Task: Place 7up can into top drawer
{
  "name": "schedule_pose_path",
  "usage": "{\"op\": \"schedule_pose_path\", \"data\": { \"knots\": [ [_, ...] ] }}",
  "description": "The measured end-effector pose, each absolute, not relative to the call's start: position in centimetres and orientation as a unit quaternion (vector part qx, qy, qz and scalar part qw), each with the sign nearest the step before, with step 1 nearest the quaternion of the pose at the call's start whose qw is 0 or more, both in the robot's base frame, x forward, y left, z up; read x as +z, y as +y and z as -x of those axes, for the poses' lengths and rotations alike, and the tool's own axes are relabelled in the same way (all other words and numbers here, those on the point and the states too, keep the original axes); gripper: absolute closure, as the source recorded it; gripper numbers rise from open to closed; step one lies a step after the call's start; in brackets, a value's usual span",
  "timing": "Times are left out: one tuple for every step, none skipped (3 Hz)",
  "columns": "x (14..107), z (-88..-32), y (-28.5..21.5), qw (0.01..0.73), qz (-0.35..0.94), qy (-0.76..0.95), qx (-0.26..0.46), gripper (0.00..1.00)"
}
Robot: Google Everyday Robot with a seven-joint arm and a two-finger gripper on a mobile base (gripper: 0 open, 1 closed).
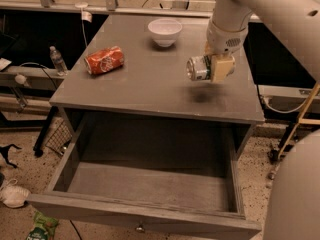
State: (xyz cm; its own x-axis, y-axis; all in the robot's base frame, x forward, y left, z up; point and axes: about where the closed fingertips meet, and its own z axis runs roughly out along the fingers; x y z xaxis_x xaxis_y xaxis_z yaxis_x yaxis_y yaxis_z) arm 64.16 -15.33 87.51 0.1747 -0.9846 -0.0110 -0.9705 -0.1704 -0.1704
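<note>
The 7up can (198, 68) is a small silver can held on its side above the grey tabletop, with its shadow on the top below it. My gripper (215, 67) is shut on the can, hanging from the white arm at the upper right, over the right part of the tabletop. The top drawer (145, 219) is pulled wide open below the tabletop's front edge, its inside bare, with a small metal knob on its front panel.
An orange-red soda can (104, 60) lies on its side at the left of the grey cabinet top (150, 84). A white bowl (165, 31) stands at the back. A water bottle (57, 60) and cables are left of the cabinet. My white base fills the lower right.
</note>
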Motion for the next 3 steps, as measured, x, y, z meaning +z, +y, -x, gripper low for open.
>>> {"op": "schedule_pose_path", "data": {
  "knots": [
    [90.0, -59.9, -16.6, 0.061, 0.760, 0.645, -0.045, 1.00],
    [89.3, -53.9, -15.7, 0.044, 0.767, 0.640, -0.017, 1.00],
    [89.3, -54.3, -15.7, 0.053, 0.764, 0.643, -0.019, 1.00]
  ]
}}
